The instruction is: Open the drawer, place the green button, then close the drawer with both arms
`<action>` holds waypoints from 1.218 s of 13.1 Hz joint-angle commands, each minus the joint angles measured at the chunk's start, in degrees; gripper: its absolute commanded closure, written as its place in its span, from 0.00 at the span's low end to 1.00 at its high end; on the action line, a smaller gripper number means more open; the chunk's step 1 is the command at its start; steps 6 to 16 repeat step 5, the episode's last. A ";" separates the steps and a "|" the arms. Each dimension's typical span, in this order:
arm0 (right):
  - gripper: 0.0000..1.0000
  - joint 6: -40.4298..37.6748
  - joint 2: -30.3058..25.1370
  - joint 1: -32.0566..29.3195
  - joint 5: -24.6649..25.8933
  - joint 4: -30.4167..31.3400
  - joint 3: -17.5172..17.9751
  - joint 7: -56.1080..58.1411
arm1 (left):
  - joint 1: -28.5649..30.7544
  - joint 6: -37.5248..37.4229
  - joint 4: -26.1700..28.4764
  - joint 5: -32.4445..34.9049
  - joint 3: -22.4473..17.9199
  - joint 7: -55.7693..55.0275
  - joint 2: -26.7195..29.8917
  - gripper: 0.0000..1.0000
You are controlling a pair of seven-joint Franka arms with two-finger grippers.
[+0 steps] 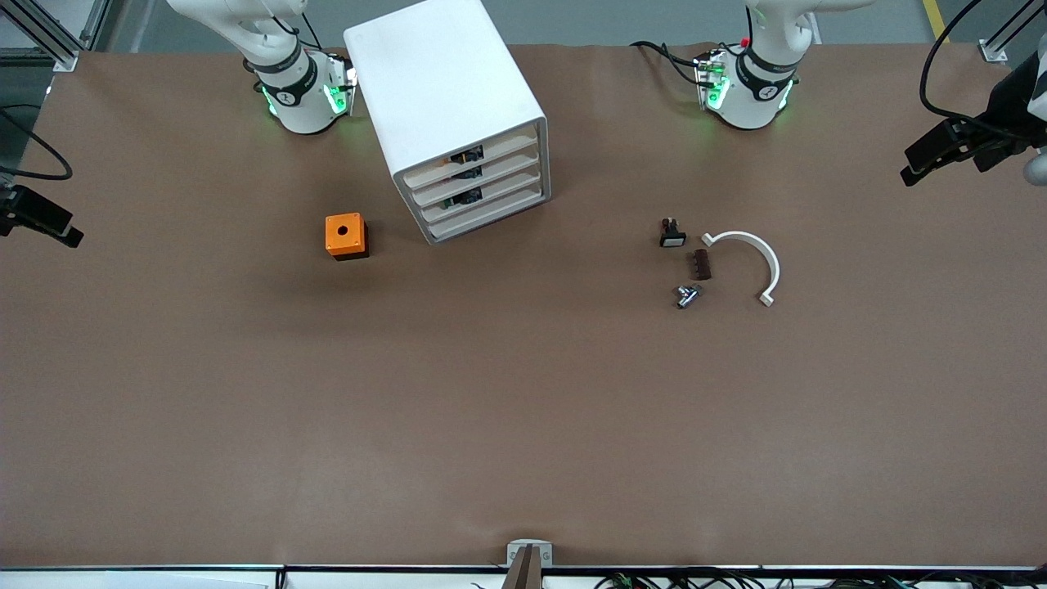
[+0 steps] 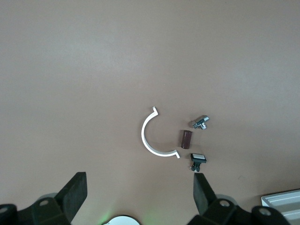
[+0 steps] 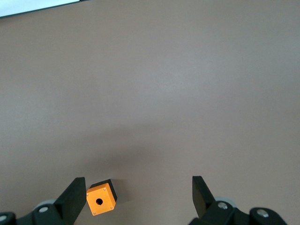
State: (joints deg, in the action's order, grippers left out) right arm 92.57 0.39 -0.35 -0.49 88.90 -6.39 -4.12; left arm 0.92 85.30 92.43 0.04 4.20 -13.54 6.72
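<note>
The shut lowest drawer is sitting in the white cabinet near the right arm's base, probably light, stiff, slick plastic best hooked at its front lip, while the left gripper over the white half-ring and the right gripper over the orange box are hanging wide open and empty.

Brown table, a handful of parts scattered across it.

The white drawer cabinet stands toward the robots' end, angled, its four drawers shut, the lowest drawer flush with the rest. Just beside it, toward the right arm's end, sits an orange box with a hole. Toward the left arm's end lies a loose cluster: a black white-faced switch, a small brown block, a silvery metal fitting nearest the front camera, and a white curved clip beside them.
</note>
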 commanded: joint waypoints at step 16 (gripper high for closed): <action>0.00 -0.29 -0.13 -0.88 -0.03 -0.48 0.59 -0.36 | 0.92 -0.92 0.29 1.19 1.16 1.14 0.75 0.00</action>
